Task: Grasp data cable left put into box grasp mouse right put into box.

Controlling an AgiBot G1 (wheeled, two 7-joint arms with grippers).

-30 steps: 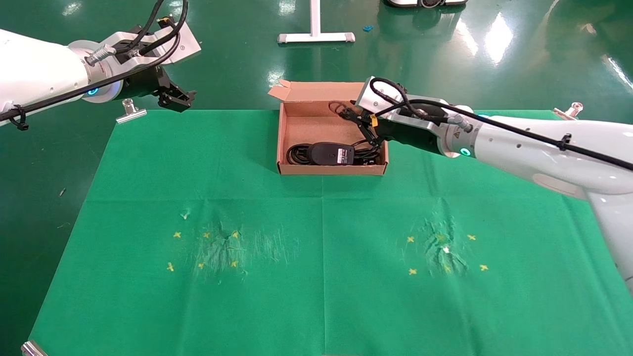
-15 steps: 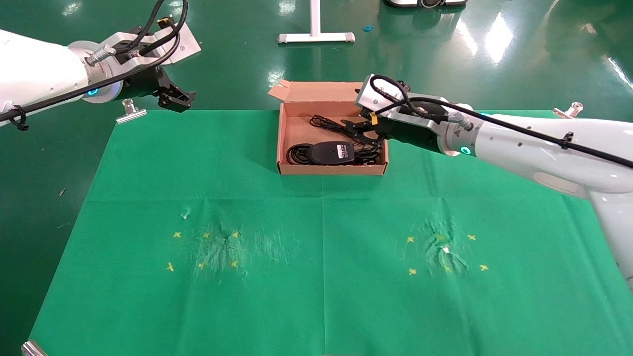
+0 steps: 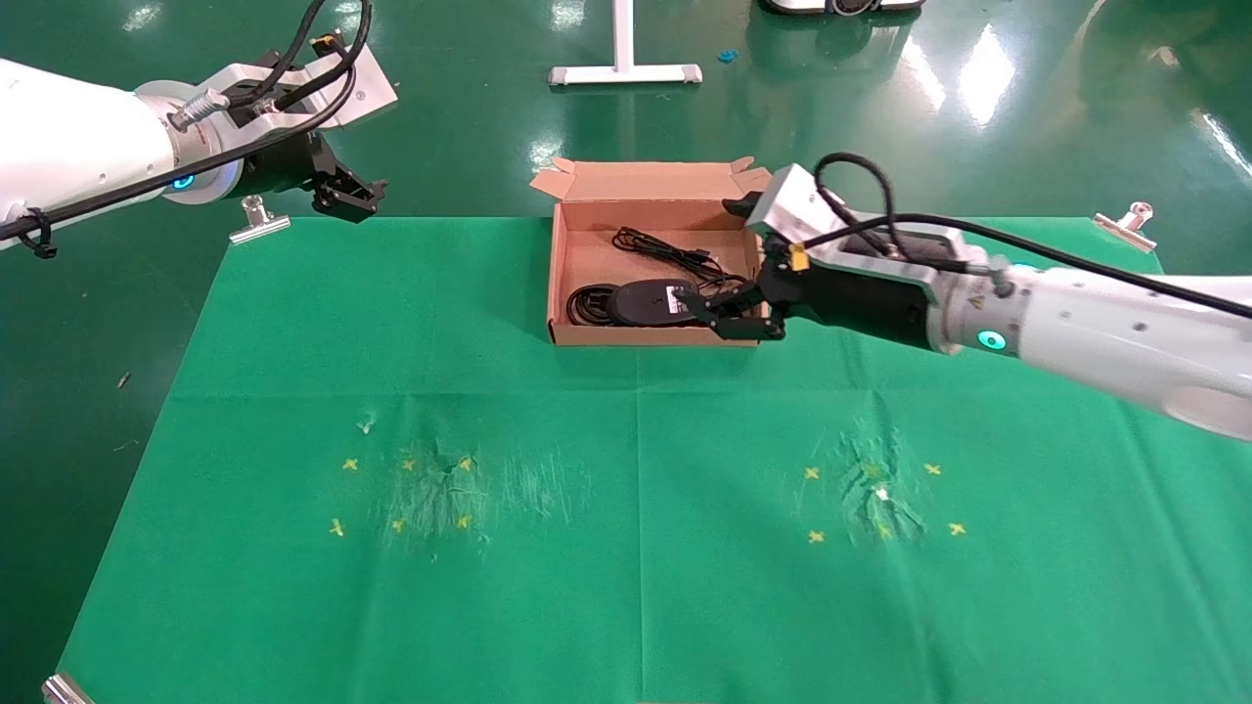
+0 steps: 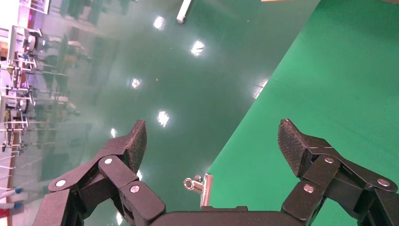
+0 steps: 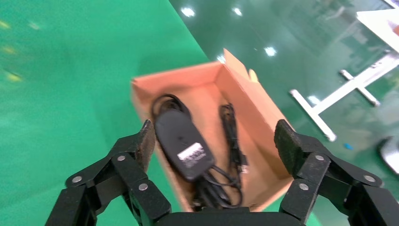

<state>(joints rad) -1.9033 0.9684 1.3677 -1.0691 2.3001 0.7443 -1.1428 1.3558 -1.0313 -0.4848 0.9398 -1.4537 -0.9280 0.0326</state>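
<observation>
Both items already in box (image 3: 560,256): mouse (image 3: 650,302) belly-up with white label showing, cable (image 3: 585,304) coiled at its 9 o'clock, thin mouse cord trailing toward 12.

Right tool (image 3: 732,315) spread wide, empty, at box's 4 o'clock corner, just off mouse.

Left tool (image 3: 345,194) wide apart, empty, parked off surface (image 3: 636,489) at far 10 o'clock.

Looks like final step, release done. Next: lift right arm clear without snagging cord.
</observation>
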